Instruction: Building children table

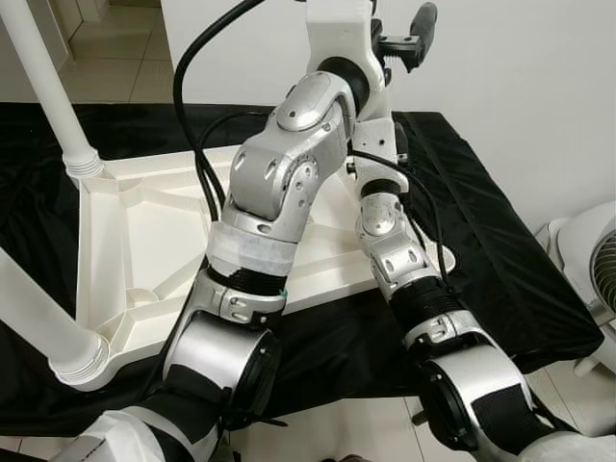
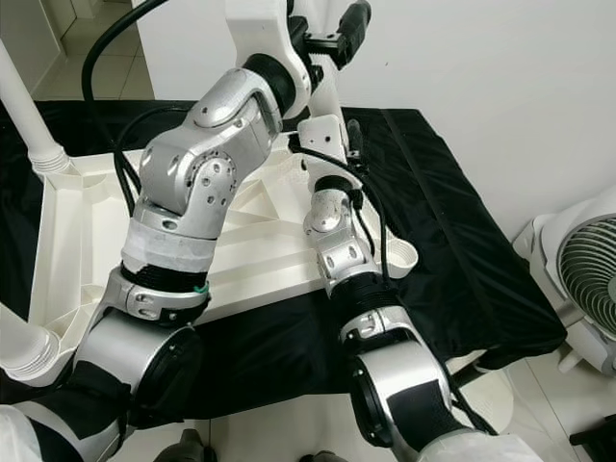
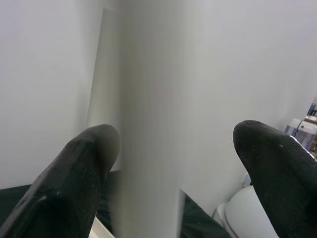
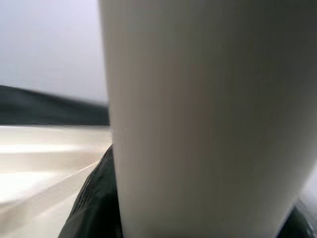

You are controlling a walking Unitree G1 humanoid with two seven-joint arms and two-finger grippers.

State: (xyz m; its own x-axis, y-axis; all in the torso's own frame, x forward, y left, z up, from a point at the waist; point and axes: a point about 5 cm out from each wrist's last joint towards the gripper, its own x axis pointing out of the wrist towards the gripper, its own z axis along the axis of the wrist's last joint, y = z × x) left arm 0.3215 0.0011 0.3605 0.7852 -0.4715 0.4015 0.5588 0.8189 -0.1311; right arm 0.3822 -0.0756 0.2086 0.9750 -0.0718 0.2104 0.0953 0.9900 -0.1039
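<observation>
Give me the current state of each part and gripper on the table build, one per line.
Tabletop: upside down on the black cloth.
Far-left leg: seated upright in its corner socket.
Near-left leg: seated in its corner socket.
Fourth leg: upright between both grippers.
Near-right corner socket: no leg in it.
Left gripper: fingers apart, either side of the fourth leg.
Right gripper: pressed against the fourth leg; fingers unclear.
Fan: standing on the floor.
</observation>
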